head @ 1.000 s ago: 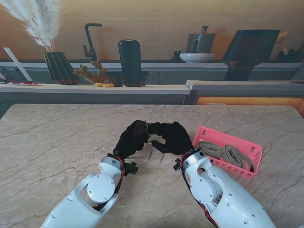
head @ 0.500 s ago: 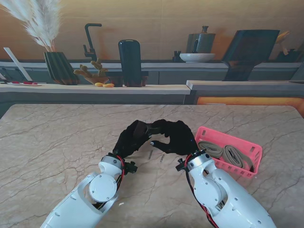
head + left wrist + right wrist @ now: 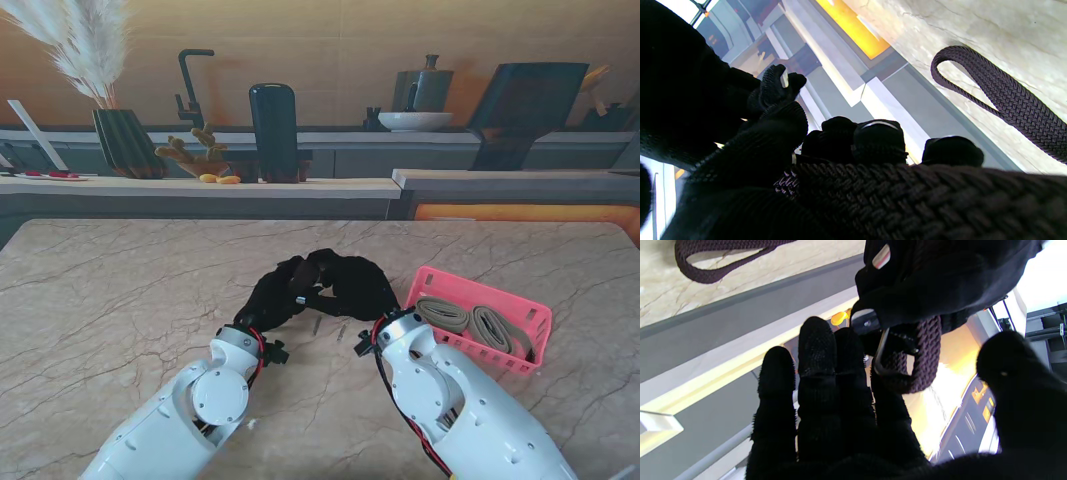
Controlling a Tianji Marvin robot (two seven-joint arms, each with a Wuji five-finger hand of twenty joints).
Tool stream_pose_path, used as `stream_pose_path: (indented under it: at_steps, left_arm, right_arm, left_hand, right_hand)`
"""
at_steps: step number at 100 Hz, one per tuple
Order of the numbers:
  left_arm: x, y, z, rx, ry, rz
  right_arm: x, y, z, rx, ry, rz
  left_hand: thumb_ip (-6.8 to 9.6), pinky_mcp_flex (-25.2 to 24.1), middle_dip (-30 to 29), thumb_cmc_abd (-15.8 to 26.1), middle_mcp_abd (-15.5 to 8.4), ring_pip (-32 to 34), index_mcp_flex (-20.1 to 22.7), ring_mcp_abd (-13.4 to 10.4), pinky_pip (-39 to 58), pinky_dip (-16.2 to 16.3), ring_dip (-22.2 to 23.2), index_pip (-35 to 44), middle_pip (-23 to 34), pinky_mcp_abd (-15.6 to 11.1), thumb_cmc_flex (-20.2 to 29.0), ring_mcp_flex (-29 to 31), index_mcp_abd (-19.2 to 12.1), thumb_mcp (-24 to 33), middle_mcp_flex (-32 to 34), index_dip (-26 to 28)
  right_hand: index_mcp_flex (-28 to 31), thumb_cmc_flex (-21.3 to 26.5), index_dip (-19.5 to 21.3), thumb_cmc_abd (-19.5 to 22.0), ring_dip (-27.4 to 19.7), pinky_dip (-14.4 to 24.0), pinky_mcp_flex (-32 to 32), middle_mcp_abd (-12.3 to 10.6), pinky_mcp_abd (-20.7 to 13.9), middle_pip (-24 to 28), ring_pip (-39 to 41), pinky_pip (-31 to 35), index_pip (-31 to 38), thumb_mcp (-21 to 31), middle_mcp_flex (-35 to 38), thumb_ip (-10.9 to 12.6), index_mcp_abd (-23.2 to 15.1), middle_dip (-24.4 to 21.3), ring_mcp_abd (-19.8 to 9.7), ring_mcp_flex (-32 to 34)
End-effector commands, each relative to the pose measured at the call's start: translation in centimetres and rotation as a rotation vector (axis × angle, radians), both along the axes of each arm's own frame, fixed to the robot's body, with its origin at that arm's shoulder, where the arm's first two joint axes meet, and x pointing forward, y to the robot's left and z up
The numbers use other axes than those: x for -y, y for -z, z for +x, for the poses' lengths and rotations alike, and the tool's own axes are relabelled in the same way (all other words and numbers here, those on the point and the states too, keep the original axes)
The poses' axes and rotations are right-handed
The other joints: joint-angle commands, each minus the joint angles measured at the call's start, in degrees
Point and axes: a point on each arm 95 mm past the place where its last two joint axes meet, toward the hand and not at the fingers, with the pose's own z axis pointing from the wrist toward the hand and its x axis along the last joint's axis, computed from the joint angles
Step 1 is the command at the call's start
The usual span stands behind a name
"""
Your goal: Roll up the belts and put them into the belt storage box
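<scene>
So, your two hands were bunched together over the middle of the marble tabletop (image 3: 120,290), both in black gloves, which made them hard to separate in the stand view. The left hand (image 3: 278,295) was clamped around a dark braided belt (image 3: 907,200); its wrist camera showed the webbing lying right across the palm with the fingertips (image 3: 880,136) curled over the far edge of it. A loose loop of the same belt (image 3: 990,90) trailed off and hung in the air beyond the fingers.

Your right hand (image 3: 360,288) was pressed right up against the left one. From its wrist camera the four fingers (image 3: 816,373) stood fairly straight and close together with the thumb (image 3: 1017,380) spread off to the side, and the belt's end with the metal buckle (image 3: 880,353) hung just past the fingertips, pinched in the left glove. Whether the right hand actually had a grip on anything I honestly couldn't tell.

The pink belt storage box (image 3: 520,310) sat on your right side of the tabletop, just beside the right wrist. It already had two tan rolled belts (image 3: 470,320) lying side by side in it. The dark belt was outside the box, up in the hands.
</scene>
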Motion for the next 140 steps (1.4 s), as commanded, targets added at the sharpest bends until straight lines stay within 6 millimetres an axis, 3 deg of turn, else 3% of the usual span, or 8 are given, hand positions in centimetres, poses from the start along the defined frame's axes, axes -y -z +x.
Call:
stream_pose_path:
  at_steps: [1, 11, 15, 24, 54, 83, 112, 140]
  left_arm:
    - [0.0, 0.0, 0.0, 0.012, 0.005, 0.002]
    - [0.0, 0.0, 0.0, 0.021, 0.007, 0.008]
    - [0.0, 0.0, 0.0, 0.023, 0.007, 0.010]
    - [0.0, 0.0, 0.0, 0.025, 0.004, 0.007]
    - [0.0, -0.1, 0.0, 0.049, 0.003, -0.007]
    - [-0.5, -0.1, 0.1, 0.073, 0.038, 0.015]
    - [-0.3, 0.0, 0.0, 0.044, 0.049, 0.014]
    - [-0.1, -0.7, -1.7, -0.076, 0.171, -0.193]
  right_arm:
    - [-0.8, 0.1, 0.1, -0.010, -0.011, -0.002]
    - [-1.2, 0.3, 0.3, -0.039, -0.028, 0.014]
    - [-1.4, 0.3, 0.4, -0.048, -0.036, 0.022]
    - [-1.6, 0.4, 0.5, -0.061, -0.052, 0.032]
    - [-1.3, 0.0, 0.5, -0.195, -0.076, 0.129]
    - [0.4, -1.9, 0.4, -0.212, -0.018, 0.222]
    - [2.9, -4.4, -0.2, -0.213, 0.012, 0.275]
    - [3.9, -4.8, 0.1, -0.248, 0.045, 0.284]
  left_hand:
    - [1.72, 1.4, 0.0, -1.5, 0.0, 7.1, 0.2, -2.9, 4.9, -0.8, 0.5, 2.7, 3.2, 1.6, -0.5, 2.4, 0.0, 2.8, 1.9, 0.9]
    - [1.66, 1.3, 0.0, -1.5, 0.3, 7.1, -0.1, -2.8, 4.9, -0.9, 0.4, 2.3, 3.2, 1.7, -0.7, 2.4, -0.2, 3.1, 1.8, 0.8]
    - [1.60, 1.3, 0.0, -1.5, 0.4, 7.1, -0.1, -2.8, 5.0, -0.9, 0.4, 2.2, 3.1, 1.7, -0.7, 2.4, -0.2, 3.1, 1.7, 0.8]
    - [1.41, 1.2, 0.0, -1.5, 0.5, 7.1, -0.2, -2.8, 4.9, -1.0, 0.4, 2.0, 3.1, 1.7, -0.8, 2.4, -0.2, 2.9, 1.7, 0.7]
    - [-0.31, -7.5, -2.0, -3.4, 2.1, -4.4, -3.2, 1.5, -3.4, 0.2, 1.6, -8.5, -5.4, 1.0, -7.3, -3.7, 0.9, 3.5, -6.1, -2.1]
    - [0.62, -32.2, -17.7, -2.7, 5.9, -29.0, -10.1, 8.5, -27.6, 3.3, 2.5, -34.7, -31.0, 0.7, -14.5, -28.8, 2.1, 3.0, -27.8, -20.8]
    - [0.93, -33.7, -21.0, 2.9, 5.6, -32.8, -7.4, 8.3, -29.4, 4.9, 0.4, -34.0, -32.6, -0.7, -8.0, -29.8, 1.1, 0.5, -26.1, -21.7]
    - [-0.60, -34.4, -24.0, -1.1, 4.5, -39.0, 0.5, 7.6, -33.4, 5.0, -2.2, -34.3, -36.9, -2.0, -14.8, -29.0, -2.9, 0.8, -20.9, -20.7]
  right_hand:
    - [2.5, -0.4, 1.0, 2.2, 1.2, 1.6, 0.2, 0.2, -0.3, 1.3, 2.1, 2.1, 1.7, 4.7, 1.7, 1.6, -2.9, -0.6, -0.5, 1.7]
    - [6.4, 4.5, 1.6, 3.3, 1.3, 1.5, 0.2, 0.0, -0.3, 0.9, 2.1, 2.1, 4.4, 9.1, 2.5, 0.7, -6.6, -0.6, -0.6, 2.0]
    - [7.8, 9.0, -4.8, 2.0, 1.4, 1.6, 0.3, -0.2, -0.4, 0.1, 2.0, 2.2, 10.5, 8.3, 3.8, -4.2, -8.9, -0.5, -0.4, 2.6]
    - [10.3, 17.8, -12.6, -0.7, 1.3, 1.7, 1.5, -1.2, -0.6, -1.2, 1.7, 2.7, 20.8, 9.8, 7.8, -6.7, -12.7, -0.9, -0.9, 5.2]
    - [19.1, 26.8, -16.3, -4.6, -0.2, 1.4, 4.4, 0.0, 0.0, -8.4, -3.5, 2.8, 23.9, 17.7, 13.6, -5.4, -13.4, -1.6, 1.2, 8.9]
    - [20.1, 27.7, -15.9, -4.7, 2.1, 2.3, 4.0, 2.2, 1.3, -7.8, -0.8, 3.7, 24.6, 20.4, 12.8, -5.7, -11.2, 2.0, 3.5, 7.8]
    - [19.5, 27.6, -14.8, -3.6, 3.2, 3.4, 3.4, 2.4, 0.6, -5.5, 2.4, 4.9, 25.1, 19.3, 12.0, -3.7, -11.9, 2.8, 3.2, 7.1]
    - [18.1, 26.8, -13.6, -2.2, 3.9, 3.7, 3.2, 2.4, -0.1, -3.3, 4.6, 5.4, 24.8, 18.4, 10.5, -1.4, -12.3, 3.2, 2.5, 6.3]
